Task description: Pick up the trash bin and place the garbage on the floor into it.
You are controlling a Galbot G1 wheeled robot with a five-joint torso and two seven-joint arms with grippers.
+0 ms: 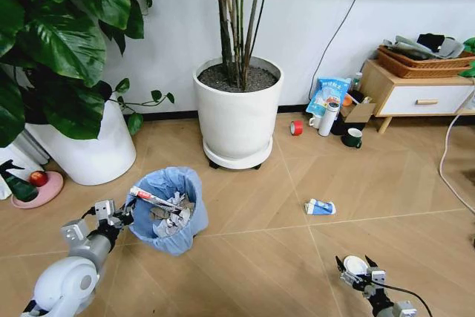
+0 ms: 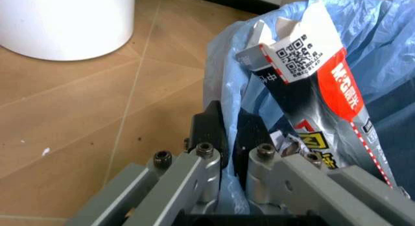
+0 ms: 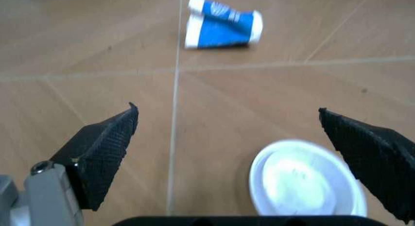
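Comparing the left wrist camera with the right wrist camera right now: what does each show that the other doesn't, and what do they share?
Left wrist: the left gripper shut on the rim of the small round trash bin lined with a crinkly light blue bag, with a red, black and white wrapper sticking out, and a white plant pot.

Right wrist: the right gripper open over a white round lid, with the blue-white carton beyond.

Shared: the tan chevron wooden floor.

You have one trash bin (image 1: 172,209), lower left of frame. Two garbage pieces lie on the floor (image 1: 252,206): one blue-white carton (image 1: 320,207), one white round lid (image 1: 355,264). Two white plant pots (image 1: 237,113). One red tape roll (image 1: 296,128).
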